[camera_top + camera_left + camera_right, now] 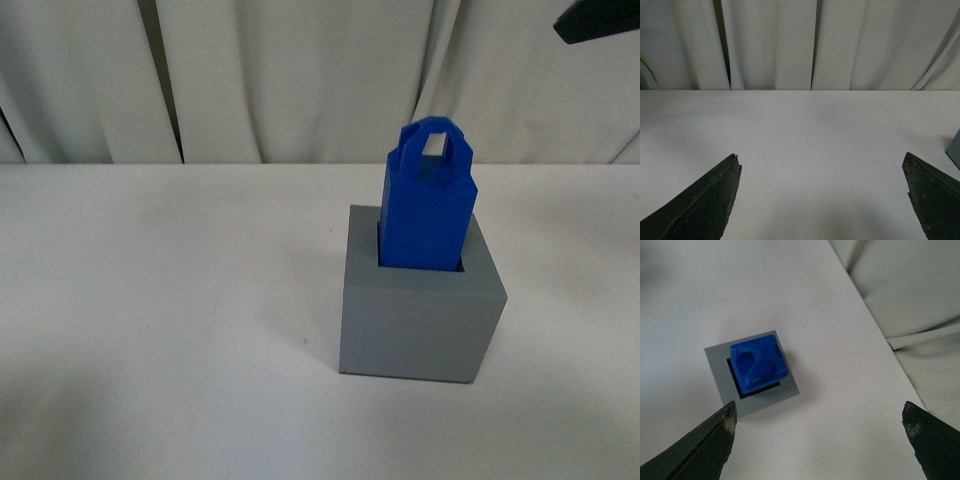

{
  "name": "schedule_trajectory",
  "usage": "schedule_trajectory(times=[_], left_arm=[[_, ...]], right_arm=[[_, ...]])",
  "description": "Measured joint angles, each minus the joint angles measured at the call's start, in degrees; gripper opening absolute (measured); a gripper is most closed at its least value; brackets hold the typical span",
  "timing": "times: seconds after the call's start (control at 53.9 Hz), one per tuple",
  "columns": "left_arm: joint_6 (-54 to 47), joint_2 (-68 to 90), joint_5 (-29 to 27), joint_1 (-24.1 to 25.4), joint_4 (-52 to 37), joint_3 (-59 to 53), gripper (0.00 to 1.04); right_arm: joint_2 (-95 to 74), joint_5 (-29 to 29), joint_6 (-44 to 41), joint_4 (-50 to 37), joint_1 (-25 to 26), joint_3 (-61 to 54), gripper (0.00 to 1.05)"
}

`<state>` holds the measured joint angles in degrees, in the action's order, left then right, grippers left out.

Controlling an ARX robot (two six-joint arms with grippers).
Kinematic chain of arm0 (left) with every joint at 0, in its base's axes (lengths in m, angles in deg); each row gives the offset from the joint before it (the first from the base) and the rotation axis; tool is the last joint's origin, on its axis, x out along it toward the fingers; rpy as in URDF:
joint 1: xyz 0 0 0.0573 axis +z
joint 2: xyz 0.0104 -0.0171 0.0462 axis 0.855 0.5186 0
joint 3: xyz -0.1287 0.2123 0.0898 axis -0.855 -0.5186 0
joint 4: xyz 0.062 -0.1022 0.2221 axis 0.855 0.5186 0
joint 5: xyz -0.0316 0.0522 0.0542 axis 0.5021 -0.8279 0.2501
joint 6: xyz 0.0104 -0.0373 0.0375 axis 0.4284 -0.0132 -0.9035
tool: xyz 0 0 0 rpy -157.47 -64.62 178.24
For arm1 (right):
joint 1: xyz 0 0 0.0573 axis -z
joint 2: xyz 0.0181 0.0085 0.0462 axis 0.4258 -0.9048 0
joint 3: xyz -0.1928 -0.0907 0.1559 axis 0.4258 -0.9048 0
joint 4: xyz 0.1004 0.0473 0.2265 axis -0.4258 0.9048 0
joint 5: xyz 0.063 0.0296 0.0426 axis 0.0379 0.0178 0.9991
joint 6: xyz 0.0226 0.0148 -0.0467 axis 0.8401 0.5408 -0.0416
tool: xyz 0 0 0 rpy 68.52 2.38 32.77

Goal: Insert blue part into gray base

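While the blue part (428, 205) stands seated in the gray base's (420, 325) square recess, right of centre in the front frame on the white table (150, 300), the right gripper (817, 440) (viewing it from above) and left gripper (820, 200) both hang with jaws wide apart, holding nothing.

- Left dark wedge-fingered gripper (821, 157): jaws spread wide, nothing between them, held low and roughly level over the surface.
- Right dark wedge-fingered gripper (820, 405): jaws spread wide, empty, raised, pointing down.
- Front view: only a dark sliver of the right arm (598, 20), upper right corner.
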<state>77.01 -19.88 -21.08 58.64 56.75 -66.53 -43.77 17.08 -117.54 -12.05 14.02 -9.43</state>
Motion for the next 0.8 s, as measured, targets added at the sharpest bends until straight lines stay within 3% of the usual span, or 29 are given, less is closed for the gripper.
schedule_trajectory(times=[0.223, 0.445, 0.538, 0.797], left_arm=[[0.00, 0.00, 0.00, 0.00, 0.00, 0.00, 0.99], [0.00, 0.00, 0.00, 0.00, 0.00, 0.00, 0.99], [0.00, 0.00, 0.00, 0.00, 0.00, 0.00, 0.99], [0.00, 0.00, 0.00, 0.00, 0.00, 0.00, 0.99]], right_arm=[[13.79, 9.16, 8.35, -11.82, 8.96, -18.03, 0.97], [23.10, 20.94, 15.21, -16.13, 25.20, -30.95, 0.97], [25.86, 22.86, 17.03, -18.75, 29.68, -34.67, 0.97], [27.08, 23.50, 19.06, -19.39, 32.00, -35.95, 0.97]])
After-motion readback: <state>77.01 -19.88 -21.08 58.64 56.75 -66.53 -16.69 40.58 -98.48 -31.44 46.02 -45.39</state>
